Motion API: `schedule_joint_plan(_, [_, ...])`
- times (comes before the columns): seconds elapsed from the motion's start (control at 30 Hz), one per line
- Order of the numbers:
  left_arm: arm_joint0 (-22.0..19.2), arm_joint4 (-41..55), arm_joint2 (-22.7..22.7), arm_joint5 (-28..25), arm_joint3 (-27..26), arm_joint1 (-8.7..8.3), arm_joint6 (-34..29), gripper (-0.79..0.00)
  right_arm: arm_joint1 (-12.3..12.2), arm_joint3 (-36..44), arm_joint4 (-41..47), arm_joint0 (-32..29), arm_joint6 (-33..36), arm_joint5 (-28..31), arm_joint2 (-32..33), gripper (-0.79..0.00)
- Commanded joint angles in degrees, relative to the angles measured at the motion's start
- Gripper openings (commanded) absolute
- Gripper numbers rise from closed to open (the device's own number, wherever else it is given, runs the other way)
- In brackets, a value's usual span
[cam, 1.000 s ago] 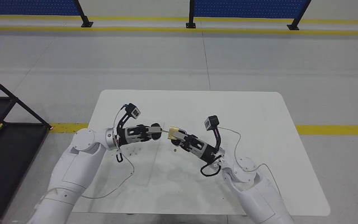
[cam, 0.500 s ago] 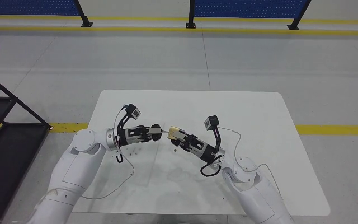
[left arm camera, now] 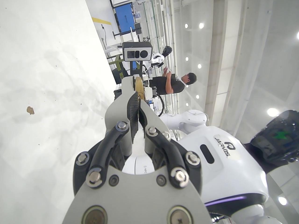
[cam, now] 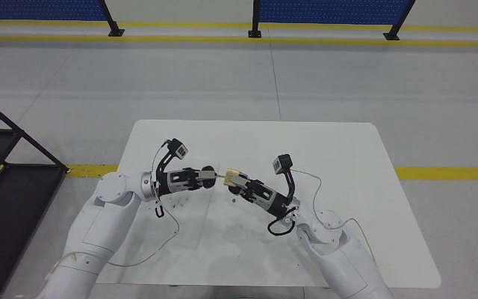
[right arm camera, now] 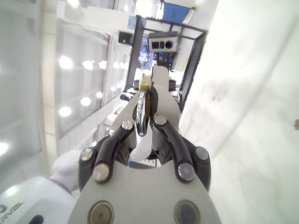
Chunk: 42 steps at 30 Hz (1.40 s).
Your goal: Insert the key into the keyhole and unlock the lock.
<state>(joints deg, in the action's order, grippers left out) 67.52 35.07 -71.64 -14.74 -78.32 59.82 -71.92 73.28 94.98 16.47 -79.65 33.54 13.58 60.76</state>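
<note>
Above the middle of the white table (cam: 328,157) the two arms meet tip to tip. My left gripper (cam: 211,176) (left arm camera: 137,95) is shut on the key (cam: 221,176), a thin piece that is mostly hidden between its black pads (left arm camera: 132,108). The key's tip reaches the brass padlock (cam: 233,178) (left arm camera: 139,85). My right gripper (cam: 241,184) (right arm camera: 151,82) is shut on that padlock. Its silver shackle (right arm camera: 142,111) lies between the fingers and the brass body (right arm camera: 146,83) sticks out past the tips. I cannot see the keyhole itself.
A small brown speck (cam: 234,199) (left arm camera: 30,110) lies on the table under the grippers. A black frame (cam: 19,161) stands beside the table's left side. Blue barriers (cam: 332,10) stand far behind on the floor.
</note>
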Motion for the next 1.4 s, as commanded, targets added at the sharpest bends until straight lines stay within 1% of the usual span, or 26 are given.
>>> schedule_joint_plan(0.0, [-0.04,-0.17,0.16,0.06,0.04,0.02,0.04,-0.785,0.00,0.00,0.00,0.00,0.00,0.00,0.00,-0.785])
schedule_joint_plan(0.43, [-0.14,0.18,-0.12,-0.08,0.37,-0.05,0.03,-0.785,0.00,0.00,0.00,0.00,0.00,0.00,0.00,-0.785])
schedule_joint_plan(0.6, [0.23,0.62,-2.30,-0.41,1.16,-0.50,-0.62,-0.785,0.00,0.00,0.00,0.00,0.00,0.00,0.00,-0.785])
schedule_joint_plan(0.77, [2.23,0.53,-5.23,-0.55,-0.03,-1.23,-1.66,-0.785,0.00,0.00,0.00,0.00,0.00,0.00,0.00,-0.785])
schedule_joint_plan(0.83, [3.18,0.20,-6.31,-0.05,-0.92,-1.53,-1.69,-0.785,0.00,0.00,0.00,0.00,0.00,0.00,0.00,-0.785])
schedule_joint_plan(0.9, [3.95,0.36,-7.00,3.53,-1.91,-1.83,-2.02,-0.785,0.00,0.00,0.00,0.00,0.00,0.00,0.00,-0.785])
schedule_joint_plan(1.2, [3.95,0.36,-7.00,3.53,-1.91,-1.83,-2.02,-0.785,0.00,0.00,0.00,0.00,0.00,0.00,0.00,-0.785])
schedule_joint_plan(1.23, [3.90,0.28,-7.24,3.22,-1.90,-1.82,-1.12,-0.785,0.00,0.00,0.00,0.00,0.00,0.00,0.00,-0.785])
schedule_joint_plan(1.27, [3.83,-0.69,-7.85,1.28,-2.17,-1.79,1.73,-0.785,0.00,0.00,0.00,0.00,0.00,0.00,0.00,-0.785])
schedule_joint_plan(1.37, [4.22,-1.82,-8.99,-3.56,-2.25,-1.75,5.55,-0.785,0.00,0.00,0.00,0.00,0.00,0.00,0.00,-0.785])
